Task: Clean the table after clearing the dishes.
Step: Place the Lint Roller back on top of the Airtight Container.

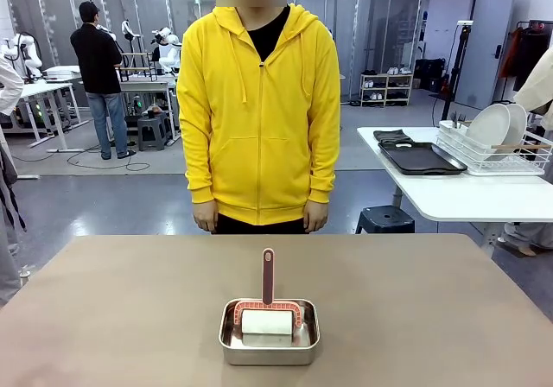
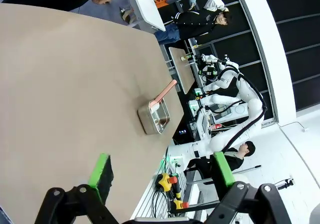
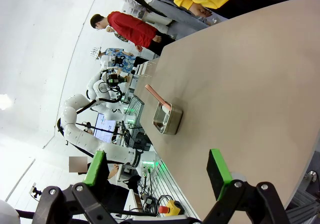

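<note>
The taupe-brown table point(image 1: 121, 309) carries no plates. Near its front middle stands a small steel pan point(image 1: 269, 345) holding a pink-framed roller point(image 1: 266, 318) whose handle points toward the person. The dishes, white plates point(image 1: 491, 128), stand in a white rack on the smaller white table, with dark trays point(image 1: 421, 157) beside them. In the left wrist view my left gripper point(image 2: 161, 168) hangs open over the table point(image 2: 65, 84), well short of the pan point(image 2: 154, 119). My right gripper point(image 3: 157, 169) is open too, above the table point(image 3: 260, 84) and away from the pan point(image 3: 167, 121).
A person in a yellow hoodie point(image 1: 259, 111) stands at the far edge with hands hanging down. The white table point(image 1: 467, 199) stands at the back right with a dark stool point(image 1: 385, 219) by it. Other people and robot tables are farther off.
</note>
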